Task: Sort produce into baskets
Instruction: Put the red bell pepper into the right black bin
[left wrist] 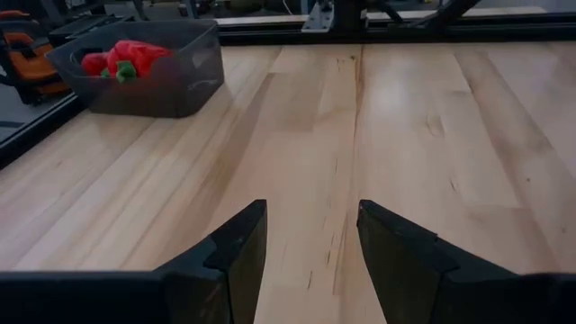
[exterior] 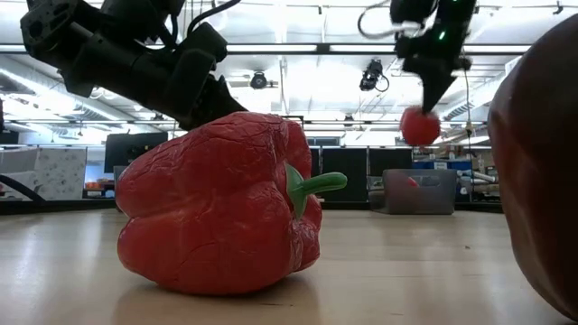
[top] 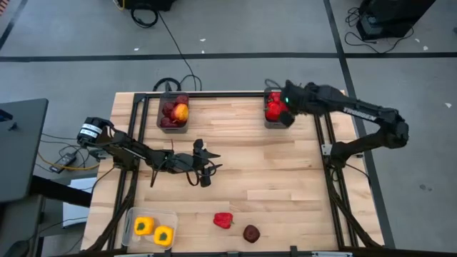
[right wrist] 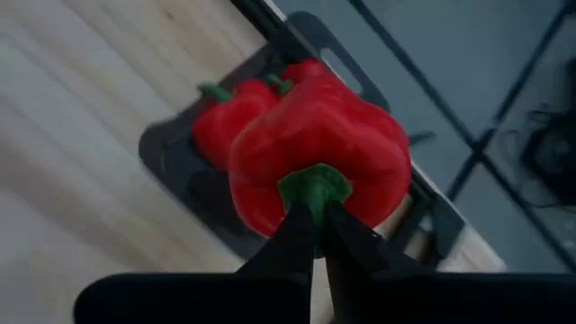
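1. While the left arm waits over the middle of the wooden table (top: 285, 178), seen from above, its left gripper (top: 211, 163) hangs with jaws released and nothing between them. The right gripper (top: 275, 111) hovers over a dark bin (top: 267, 123) at the far right edge, clenched on a red pepper (top: 273, 111). A second dark bin (top: 173, 128) at the far edge, left of centre, holds maroon apples (top: 168, 113) and an orange-red apple (top: 181, 112). A clear tray (top: 131, 220) at the near left corner holds two yellow peppers (top: 153, 230). A loose red pepper (top: 223, 220) and a loose maroon apple (top: 250, 233) lie just beside each other near the front edge.

2. At table height, the loose pepper (exterior: 217, 212) lies on its side, stem (exterior: 316, 185) pointing right, with the apple's edge (exterior: 542, 162) at far right. Beyond, the right gripper (exterior: 433, 95) dangles its pepper (exterior: 420, 126) above the dark bin (exterior: 420, 192).

3. Past the left wrist's parted fingers (left wrist: 238, 247), bare wood runs to a dark bin (left wrist: 171, 81) of red peppers (left wrist: 126, 58).

4. From the right wrist, fingers (right wrist: 292, 238) pinch the green stem (right wrist: 313, 187) of the held pepper (right wrist: 315, 148), above more red peppers (right wrist: 220, 121) in the bin (right wrist: 171, 162).
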`<state>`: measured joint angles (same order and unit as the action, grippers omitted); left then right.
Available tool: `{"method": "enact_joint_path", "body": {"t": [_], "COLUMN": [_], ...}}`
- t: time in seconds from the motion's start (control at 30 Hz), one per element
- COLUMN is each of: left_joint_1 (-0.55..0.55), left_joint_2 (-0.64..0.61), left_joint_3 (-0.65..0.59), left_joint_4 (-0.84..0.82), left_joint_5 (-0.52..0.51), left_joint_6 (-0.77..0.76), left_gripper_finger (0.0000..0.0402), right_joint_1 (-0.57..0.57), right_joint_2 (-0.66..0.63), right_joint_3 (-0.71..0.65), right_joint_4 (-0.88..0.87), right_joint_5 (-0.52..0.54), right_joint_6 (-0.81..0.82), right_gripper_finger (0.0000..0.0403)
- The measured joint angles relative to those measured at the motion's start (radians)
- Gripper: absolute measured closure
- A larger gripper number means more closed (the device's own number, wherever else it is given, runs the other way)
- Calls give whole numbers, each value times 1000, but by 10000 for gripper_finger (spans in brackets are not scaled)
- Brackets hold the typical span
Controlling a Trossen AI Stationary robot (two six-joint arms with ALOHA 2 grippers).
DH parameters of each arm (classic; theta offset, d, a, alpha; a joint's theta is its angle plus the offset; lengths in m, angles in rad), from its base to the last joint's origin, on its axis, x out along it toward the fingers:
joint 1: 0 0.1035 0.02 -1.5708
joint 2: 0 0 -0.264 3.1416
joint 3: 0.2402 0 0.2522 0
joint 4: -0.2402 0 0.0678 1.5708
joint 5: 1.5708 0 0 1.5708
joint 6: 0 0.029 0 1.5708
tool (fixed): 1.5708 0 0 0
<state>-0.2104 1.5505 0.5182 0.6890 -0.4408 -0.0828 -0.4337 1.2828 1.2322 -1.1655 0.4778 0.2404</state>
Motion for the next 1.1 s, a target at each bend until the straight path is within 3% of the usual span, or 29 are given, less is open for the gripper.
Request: {"method": "enact_joint_path", "body": {"t": [0.2, 0.63, 0.87, 1.1], "left_joint_1": [0, 0, -1, -1], "left_joint_2": [0, 0, 0, 0], "left_joint_3": [0, 0, 0, 0], "left_joint_4": [0, -12, -30, -30], "left_joint_5": [0, 0, 0, 0], "left_joint_6": [-1, -30, -53, -53], "left_gripper_finger": [219, 219, 220, 220], "right_joint_1": [-183, -294, -295, -267], "right_joint_2": [86, 337, 374, 225], "right_joint_3": [-61, -60, -60, -60], "right_joint_4": [247, 237, 252, 252], "right_joint_5": [-120, -142, -147, -79], "right_joint_6": [-142, -171, -199, -158], "right_gripper_finger": [382, 372, 292, 218]}}
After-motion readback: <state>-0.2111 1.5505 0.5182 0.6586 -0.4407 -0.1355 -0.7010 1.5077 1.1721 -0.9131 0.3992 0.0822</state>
